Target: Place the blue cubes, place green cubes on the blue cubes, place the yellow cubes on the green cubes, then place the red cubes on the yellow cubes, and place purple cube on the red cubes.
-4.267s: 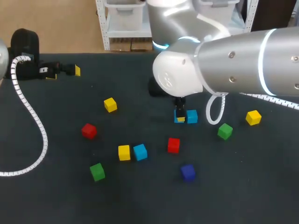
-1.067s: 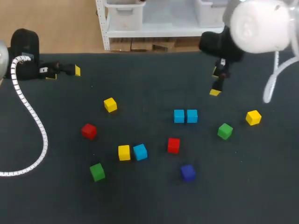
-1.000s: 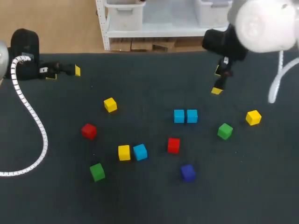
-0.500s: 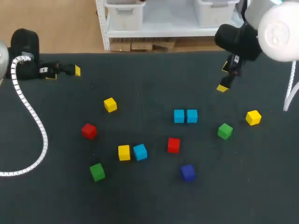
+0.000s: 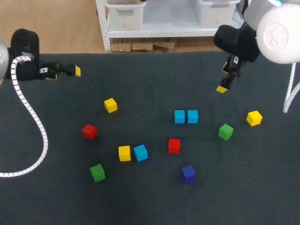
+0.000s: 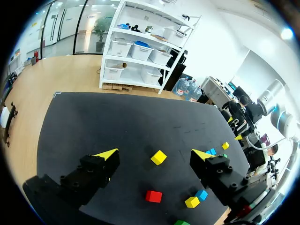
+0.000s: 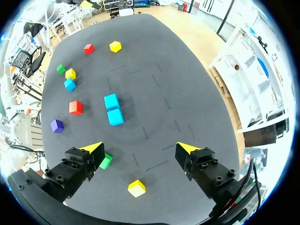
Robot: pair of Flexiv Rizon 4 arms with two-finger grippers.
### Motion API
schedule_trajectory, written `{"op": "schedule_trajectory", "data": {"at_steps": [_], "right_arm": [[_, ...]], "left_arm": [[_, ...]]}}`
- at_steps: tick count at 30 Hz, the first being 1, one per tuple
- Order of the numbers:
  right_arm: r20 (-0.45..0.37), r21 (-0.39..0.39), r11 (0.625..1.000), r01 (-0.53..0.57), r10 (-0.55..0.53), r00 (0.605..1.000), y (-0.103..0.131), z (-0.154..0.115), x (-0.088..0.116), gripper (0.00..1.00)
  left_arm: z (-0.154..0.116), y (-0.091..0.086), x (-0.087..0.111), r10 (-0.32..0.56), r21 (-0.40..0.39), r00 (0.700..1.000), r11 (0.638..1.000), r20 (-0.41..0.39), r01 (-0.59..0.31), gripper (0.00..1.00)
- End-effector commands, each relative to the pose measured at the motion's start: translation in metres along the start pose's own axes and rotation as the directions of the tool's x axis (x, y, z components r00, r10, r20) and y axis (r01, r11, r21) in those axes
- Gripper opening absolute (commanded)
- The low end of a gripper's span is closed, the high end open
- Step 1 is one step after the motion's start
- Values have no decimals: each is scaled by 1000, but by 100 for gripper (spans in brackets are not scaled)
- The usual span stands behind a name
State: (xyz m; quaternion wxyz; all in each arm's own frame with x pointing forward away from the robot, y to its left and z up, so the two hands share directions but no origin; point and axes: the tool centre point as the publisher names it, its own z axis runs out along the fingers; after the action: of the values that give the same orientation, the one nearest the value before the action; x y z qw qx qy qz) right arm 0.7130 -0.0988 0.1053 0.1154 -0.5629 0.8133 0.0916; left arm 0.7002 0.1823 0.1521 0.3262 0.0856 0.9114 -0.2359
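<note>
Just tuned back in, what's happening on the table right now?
Neither arm holds anything. The right end effector hangs open above the far right of the table; the left end effector sits open at its far left edge. Two blue cubes lie side by side mid-table. A third blue cube sits beside a yellow cube; nothing is stacked yet.

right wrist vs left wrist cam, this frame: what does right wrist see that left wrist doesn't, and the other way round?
Right wrist only: the purple cube, the red cube nearest it, and the open right gripper.
Left wrist only: the open left gripper.
Both: the lone yellow cube, the other red cube, and the side-by-side yellow cube and blue cube. The two joined blue cubes show whole in right wrist, but partly behind a finger in left wrist.
</note>
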Motion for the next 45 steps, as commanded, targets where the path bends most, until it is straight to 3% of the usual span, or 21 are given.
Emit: {"op": "schedule_trajectory", "data": {"at_steps": [1, 6, 14, 17, 25, 30, 33, 45], "right_arm": [[46, 5, 1000, -5, 5, 999, -2, 2, 1, 100], [176, -2, 998, -62, 61, 983, -3, -1, 7, 100], [294, 52, 984, -169, 147, 944, -10, -17, 21, 100], [298, 95, 975, -203, 166, 940, -16, -24, 27, 100], [349, 110, 961, -252, 200, 916, -25, -41, 32, 100], [376, 102, 956, -274, 218, 901, -30, -44, 31, 100], [408, 58, 956, -287, 240, 881, -30, -41, 29, 100], [408, 58, 956, -287, 240, 881, -30, -41, 29, 100]], "left_arm": [[0, 2, 1, 2, 11, 1000, 1000, 5, -2, 100], [0, 2, 1, 2, 11, 1000, 1000, 5, -2, 100], [0, 2, 1, 2, 11, 1000, 1000, 5, -2, 100], [0, 2, 1, 2, 11, 1000, 1000, 5, -2, 100], [0, 2, 1, 2, 11, 1000, 1000, 5, -2, 100], [0, 2, 1, 2, 11, 1000, 1000, 5, -2, 100], [0, 2, 1, 2, 11, 1000, 1000, 5, -2, 100], [0, 2, 1, 2, 11, 1000, 1000, 5, -2, 100]]}}
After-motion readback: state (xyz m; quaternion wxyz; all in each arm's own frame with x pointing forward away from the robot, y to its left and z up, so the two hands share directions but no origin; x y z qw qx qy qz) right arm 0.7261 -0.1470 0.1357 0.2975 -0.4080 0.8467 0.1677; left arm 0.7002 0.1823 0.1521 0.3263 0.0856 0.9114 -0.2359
